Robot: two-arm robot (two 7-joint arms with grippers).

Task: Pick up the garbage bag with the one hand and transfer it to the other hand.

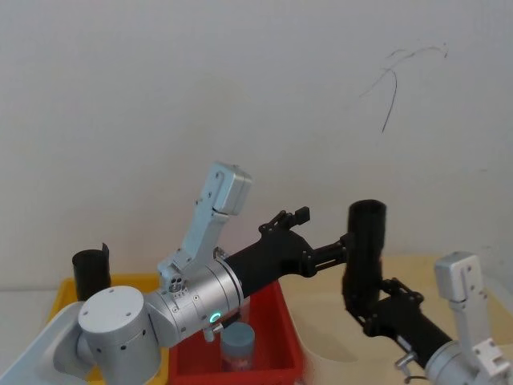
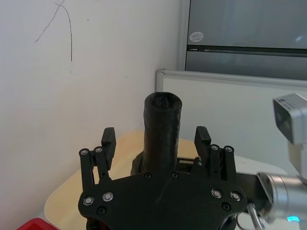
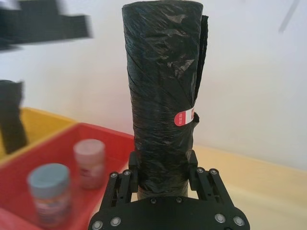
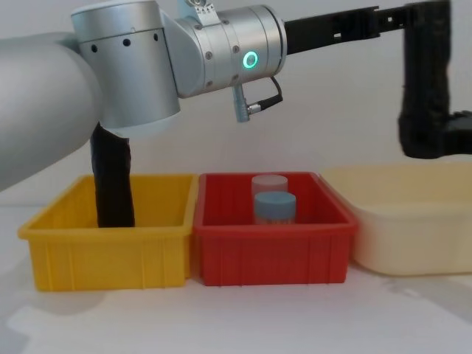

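Note:
The garbage bag (image 1: 366,241), a thick black roll with a small red sticker (image 3: 183,117), stands upright in the air above the cream bin. My right gripper (image 3: 163,167) is shut on its lower end, also seen in the head view (image 1: 365,309) and the chest view (image 4: 428,140). My left gripper (image 2: 156,139), on the arm with the green ring (image 4: 251,60), reaches across at the roll's upper part. It is open, and its fingers (image 2: 108,140) stand on either side of the garbage bag (image 2: 163,129) with a gap to it.
A yellow bin (image 4: 103,251) at the left holds a slimmer black roll (image 4: 114,184). The red bin (image 4: 273,254) in the middle holds two capped jars (image 4: 274,206). A cream bin (image 4: 413,236) sits at the right, below the held roll. A white wall is close behind.

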